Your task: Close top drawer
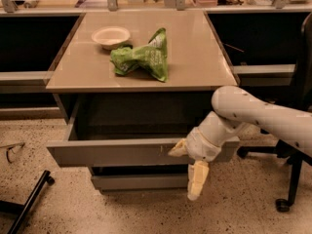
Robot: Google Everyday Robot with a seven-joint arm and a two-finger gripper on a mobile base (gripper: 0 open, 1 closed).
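The top drawer [112, 152] is a wide grey metal drawer, pulled out from under the beige table top [195, 57]. Its plain grey inside shows empty. Small whitish scuffs mark its front right of centre. My gripper [184, 173] is at the right part of the drawer front, on a white arm coming in from the right. Its yellowish fingers are spread: one finger [177, 149] lies against the upper edge of the drawer front, the other [197, 180] hangs down below the front. It holds nothing.
A white bowl [111, 35] and a crumpled green bag [144, 57] lie on the table top. A lower drawer front [136, 181] shows under the open one. An office chair base [285, 179] stands at the right, a black bar [29, 199] lies on the speckled floor at the left.
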